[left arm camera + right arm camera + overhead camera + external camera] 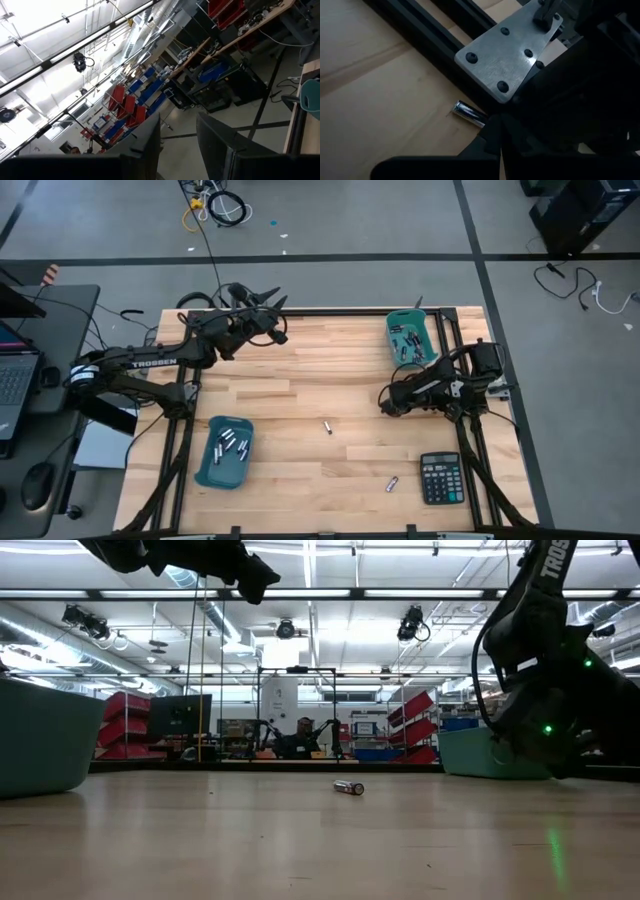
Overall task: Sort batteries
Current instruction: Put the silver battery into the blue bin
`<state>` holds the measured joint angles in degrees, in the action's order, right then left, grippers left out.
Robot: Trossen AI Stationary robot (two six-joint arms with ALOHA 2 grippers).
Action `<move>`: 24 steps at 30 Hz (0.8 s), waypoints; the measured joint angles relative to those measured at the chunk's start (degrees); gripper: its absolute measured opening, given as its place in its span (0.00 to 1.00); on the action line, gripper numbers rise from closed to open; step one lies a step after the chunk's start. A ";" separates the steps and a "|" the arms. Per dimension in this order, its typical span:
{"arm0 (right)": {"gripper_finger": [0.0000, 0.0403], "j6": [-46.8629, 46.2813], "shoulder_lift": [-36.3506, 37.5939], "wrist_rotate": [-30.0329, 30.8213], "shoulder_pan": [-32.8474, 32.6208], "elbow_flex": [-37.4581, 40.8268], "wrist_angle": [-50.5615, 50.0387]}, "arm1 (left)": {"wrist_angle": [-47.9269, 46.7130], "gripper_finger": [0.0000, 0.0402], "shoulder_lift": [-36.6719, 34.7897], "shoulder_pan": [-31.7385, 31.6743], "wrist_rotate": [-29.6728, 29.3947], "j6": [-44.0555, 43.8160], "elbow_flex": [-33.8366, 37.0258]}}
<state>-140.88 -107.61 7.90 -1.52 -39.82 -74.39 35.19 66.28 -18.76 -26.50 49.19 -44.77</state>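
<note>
The left pincer (pixel 277 304), parted and empty, sits upper left; the right pincer (pixel 384 400), closed, rests mid-right on the desk (pixel 300 380) near batteries (pixel 327 427).

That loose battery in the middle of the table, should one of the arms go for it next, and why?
Probably yes. The battery lies alone on the wood, outside both teal bins. The right tool is shut, low over the table and nearer to it; the left tool is raised at the far edge with its fingers apart. I'd guess the right tool should open and ease toward that battery.
</note>
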 joint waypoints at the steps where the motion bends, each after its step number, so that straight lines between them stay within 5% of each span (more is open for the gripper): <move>1: 0.00 -0.11 0.00 0.00 0.22 0.01 0.04 | -0.16 0.31 0.00 0.00 0.00 0.00 0.00; 24: 0.00 2.11 0.37 2.00 1.29 3.07 7.58 | -0.34 0.31 0.00 0.01 -0.59 0.00 0.02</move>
<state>-138.77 -107.24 9.90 -0.23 -36.75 -66.80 34.85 66.28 -18.76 -27.09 49.19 -44.75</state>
